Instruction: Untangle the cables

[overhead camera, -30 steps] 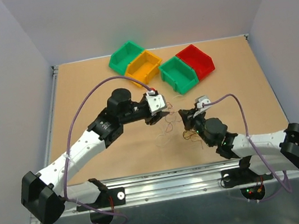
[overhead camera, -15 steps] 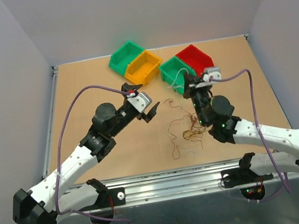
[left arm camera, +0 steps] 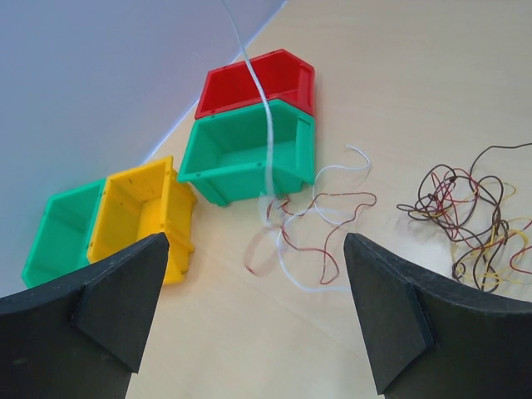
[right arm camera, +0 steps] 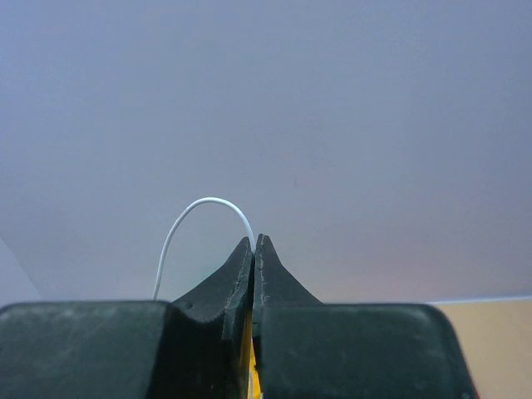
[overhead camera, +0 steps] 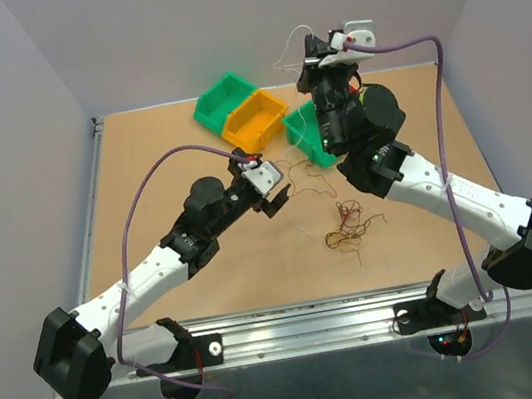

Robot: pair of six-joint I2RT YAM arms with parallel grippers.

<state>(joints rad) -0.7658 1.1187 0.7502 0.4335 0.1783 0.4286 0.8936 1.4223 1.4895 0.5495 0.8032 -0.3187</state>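
My right gripper (overhead camera: 310,55) is raised high above the bins and is shut on a white cable (right arm camera: 193,205). That cable loops out of the jaws (overhead camera: 286,38) and hangs down past the green bin in the left wrist view (left arm camera: 268,125). Loose red and white strands (left arm camera: 320,224) lie on the table (overhead camera: 301,176) below it. A tangle of dark brown, red and yellow cables (overhead camera: 351,224) lies further right and also shows in the left wrist view (left arm camera: 465,216). My left gripper (overhead camera: 271,195) is open and empty just left of the loose strands, with its fingers wide apart (left arm camera: 255,274).
Several bins stand at the back of the table: a green one (overhead camera: 223,101), a yellow one (overhead camera: 256,120), a green one (overhead camera: 309,135) and a red one (overhead camera: 366,115) partly behind my right arm. A metal rail (overhead camera: 297,328) runs along the near edge.
My right arm has risen up and back with the white cable, drawing it out of the pile. The left gripper let go, pulled back a little and stays open.
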